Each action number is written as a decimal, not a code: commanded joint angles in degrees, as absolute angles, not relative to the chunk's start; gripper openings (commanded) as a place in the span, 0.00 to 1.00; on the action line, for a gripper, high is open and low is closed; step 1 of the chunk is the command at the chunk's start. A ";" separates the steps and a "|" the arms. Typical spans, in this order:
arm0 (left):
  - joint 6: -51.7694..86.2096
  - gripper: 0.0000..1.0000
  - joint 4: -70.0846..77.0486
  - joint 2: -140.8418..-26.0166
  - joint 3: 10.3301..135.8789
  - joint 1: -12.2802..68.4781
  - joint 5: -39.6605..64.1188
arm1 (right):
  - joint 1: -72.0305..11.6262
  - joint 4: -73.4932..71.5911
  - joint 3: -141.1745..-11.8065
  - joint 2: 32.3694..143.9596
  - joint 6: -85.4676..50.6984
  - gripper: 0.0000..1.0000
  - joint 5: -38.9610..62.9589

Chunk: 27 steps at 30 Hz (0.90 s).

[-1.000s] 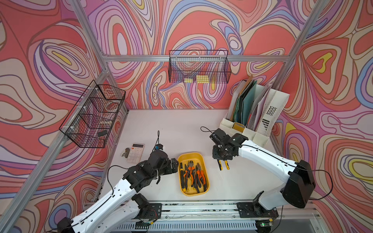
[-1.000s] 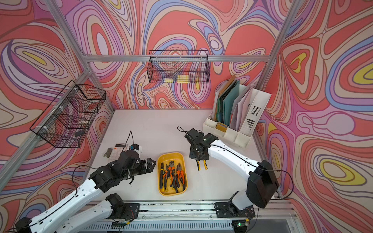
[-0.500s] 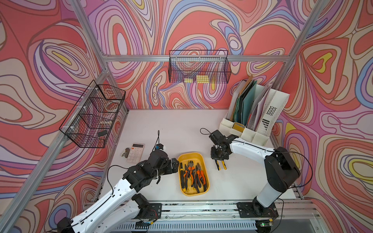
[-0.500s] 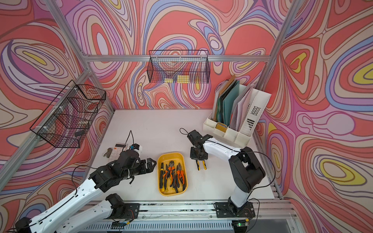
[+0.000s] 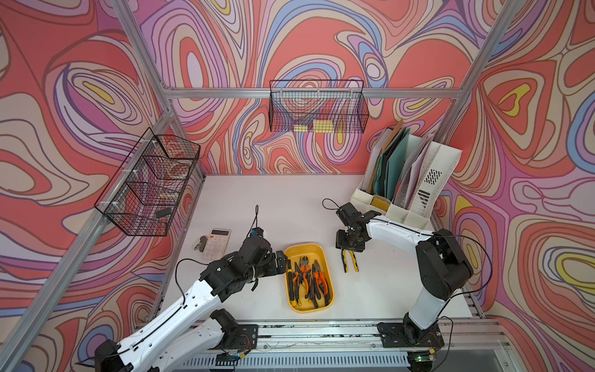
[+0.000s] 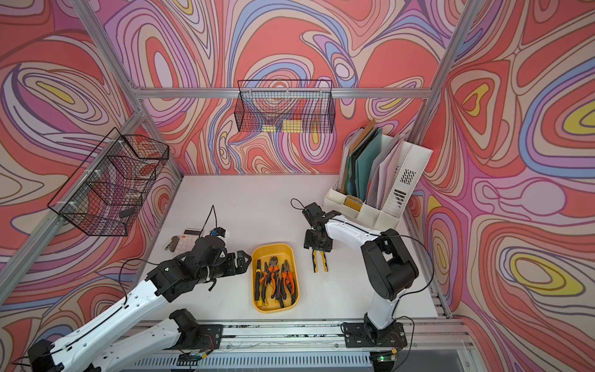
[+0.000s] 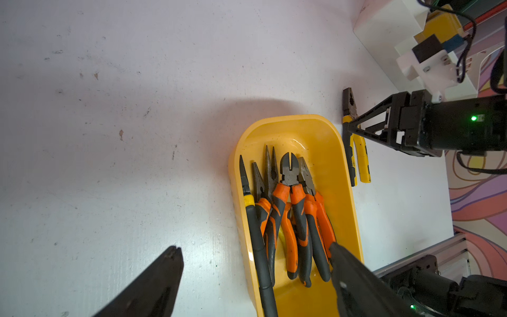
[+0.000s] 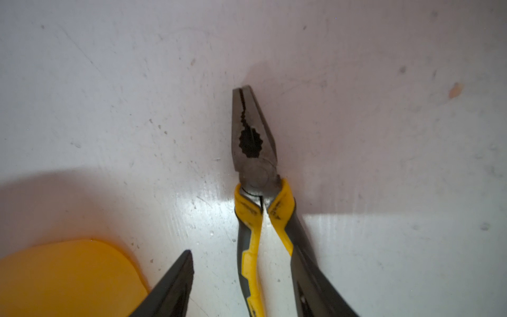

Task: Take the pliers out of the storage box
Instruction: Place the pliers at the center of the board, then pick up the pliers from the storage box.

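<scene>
though print on yellow pliers (image 8: pixel 255 170) is unreadable, l hand (image 7: pixel 254 247) & r hand (image 8: pixel 245 255) gape empty.

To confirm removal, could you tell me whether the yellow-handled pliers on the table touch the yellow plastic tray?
Apart. In a top view, bare white table shows between the yellow-handled pliers and the shallow yellow plastic tray.

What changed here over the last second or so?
The right gripper opened and let go of the yellow-handled pliers, which lie on the table beside the storage box. That arm's elbow also swung upward. The left gripper stayed open next to the box, and the other pliers stayed inside it.
</scene>
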State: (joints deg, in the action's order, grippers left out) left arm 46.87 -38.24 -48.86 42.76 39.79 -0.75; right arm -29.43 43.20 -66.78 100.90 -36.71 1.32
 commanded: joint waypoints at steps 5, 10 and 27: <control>46.05 1.00 -40.08 -50.52 45.26 39.96 0.87 | -29.47 49.31 -68.96 94.04 -36.82 0.65 -0.92; 46.96 0.99 -38.86 -50.89 44.57 39.99 1.55 | -29.90 53.55 -69.68 86.94 -37.86 0.65 1.07; 49.92 0.96 -37.18 -51.57 44.41 39.99 2.44 | -48.75 47.97 -72.50 87.85 -44.81 0.56 6.44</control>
State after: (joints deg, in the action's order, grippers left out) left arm 49.19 -38.11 -52.90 43.66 39.79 1.83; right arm -47.53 51.79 -73.73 85.67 -42.78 4.40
